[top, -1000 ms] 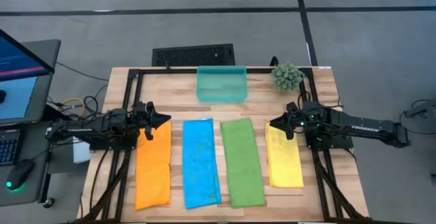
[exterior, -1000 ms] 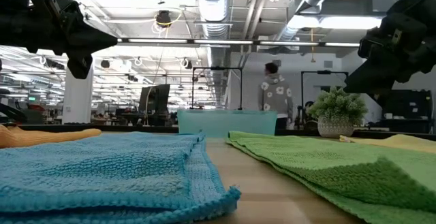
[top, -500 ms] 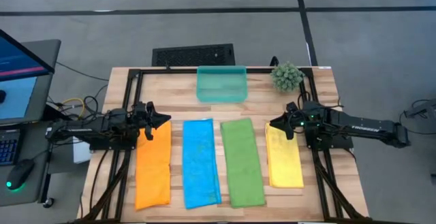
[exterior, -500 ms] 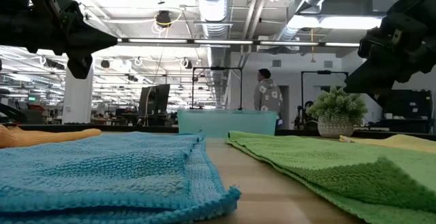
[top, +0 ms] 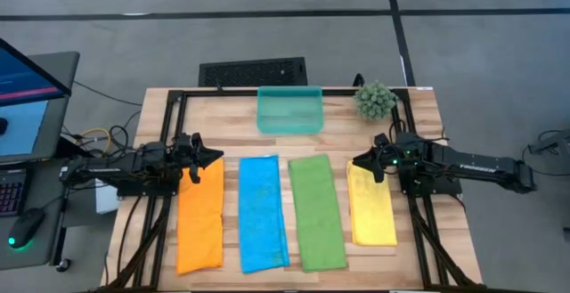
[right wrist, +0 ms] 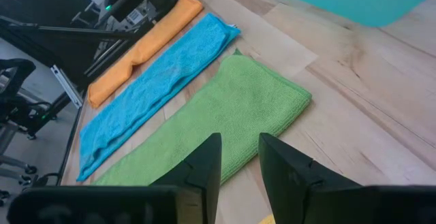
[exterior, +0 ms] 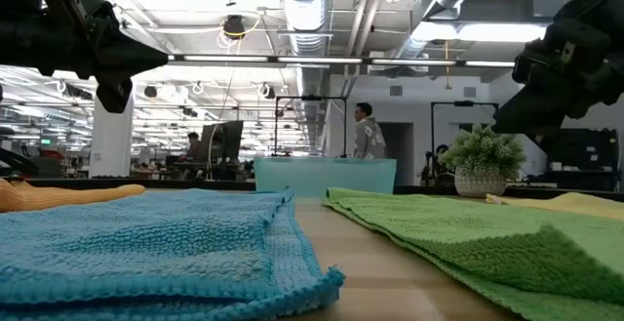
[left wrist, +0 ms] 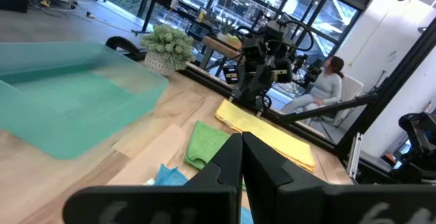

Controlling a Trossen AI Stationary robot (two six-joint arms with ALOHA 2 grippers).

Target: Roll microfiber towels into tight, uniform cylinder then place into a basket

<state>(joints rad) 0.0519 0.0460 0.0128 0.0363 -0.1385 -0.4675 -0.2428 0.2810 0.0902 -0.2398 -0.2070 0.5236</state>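
Counter (top: 223, 106): wooden top inside a dark frame, carrying everything.

Towels: four lie flat, side by side in one row, long edges parallel and far ends aligned. From the robot's left: orange towel (top: 200, 217), blue towel (top: 263, 213), green towel (top: 316, 211), yellow towel (top: 371, 206). None is rolled. This layout likely gives each arm a short edge to start a roll from, so the task looks to be at its very beginning.

Basket (top: 289, 109): teal, translucent, at the far edge of the counter, centred beyond the blue and green towels; nothing visible in it. This central position probably suits reach from either arm.

Plant ball (top: 375, 100): just beside the basket, at the far right corner; not part of the task.

Left tool (top: 212, 158): above the far end of the orange towel, fingers pressed together, holding nothing.

Right tool (top: 358, 161): above the far end of the yellow towel, fingers partly apart, nothing between them.
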